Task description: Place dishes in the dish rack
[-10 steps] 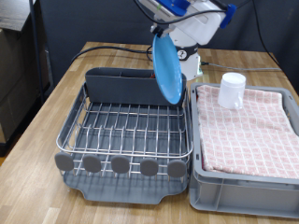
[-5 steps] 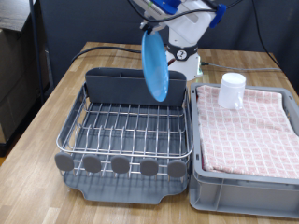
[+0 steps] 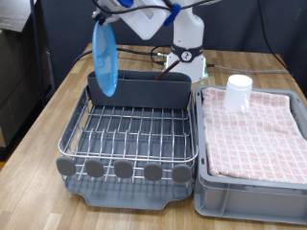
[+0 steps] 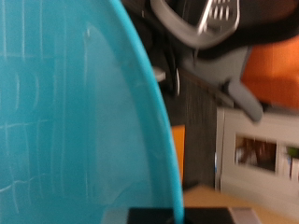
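Note:
My gripper (image 3: 104, 16) is at the exterior view's top and is shut on the upper rim of the round light-blue plate (image 3: 104, 57). The plate hangs on edge above the left end of the dish rack's tall grey utensil bin (image 3: 144, 92). The plate fills most of the wrist view (image 4: 65, 112). The silver wire rack (image 3: 134, 132) on its dark tray holds no dishes. The white cup (image 3: 238, 92) stands on the red-checked cloth (image 3: 254, 134). The wooden spoon stands in the utensil bin.
The cloth lies in a grey crate (image 3: 249, 196) at the exterior view's right, beside the rack. Round grey discs (image 3: 123, 170) line the rack's front. The robot base (image 3: 187, 53) stands behind the bin, with cables on the wooden table (image 3: 43, 125).
The gripper has carried the plate towards the exterior view's left, from above the right end of the utensil bin to above its left end. The cup has not moved.

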Motion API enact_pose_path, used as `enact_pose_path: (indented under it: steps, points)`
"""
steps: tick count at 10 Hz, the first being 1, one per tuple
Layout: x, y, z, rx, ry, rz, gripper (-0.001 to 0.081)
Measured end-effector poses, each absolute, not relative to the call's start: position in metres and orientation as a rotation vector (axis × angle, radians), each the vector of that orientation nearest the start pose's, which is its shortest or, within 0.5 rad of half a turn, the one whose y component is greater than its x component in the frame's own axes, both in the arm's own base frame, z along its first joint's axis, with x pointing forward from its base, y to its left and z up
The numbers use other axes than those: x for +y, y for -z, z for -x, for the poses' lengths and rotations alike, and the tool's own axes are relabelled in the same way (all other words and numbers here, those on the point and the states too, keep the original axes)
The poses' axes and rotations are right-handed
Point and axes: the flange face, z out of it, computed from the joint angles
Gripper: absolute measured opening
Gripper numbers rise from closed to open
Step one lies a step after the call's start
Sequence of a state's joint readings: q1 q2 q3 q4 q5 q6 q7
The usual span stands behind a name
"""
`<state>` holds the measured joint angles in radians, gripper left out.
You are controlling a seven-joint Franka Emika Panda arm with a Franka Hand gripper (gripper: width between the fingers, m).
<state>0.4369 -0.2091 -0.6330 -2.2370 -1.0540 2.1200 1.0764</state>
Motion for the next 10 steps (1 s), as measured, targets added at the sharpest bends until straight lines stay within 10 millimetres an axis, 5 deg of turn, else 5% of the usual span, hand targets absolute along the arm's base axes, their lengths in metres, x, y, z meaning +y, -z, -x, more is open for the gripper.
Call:
enact_pose_path:
  steps: [10]
  points:
    - [-0.156,-0.449,-0.513,-0.757,-0.545,-2.215,0.0019]
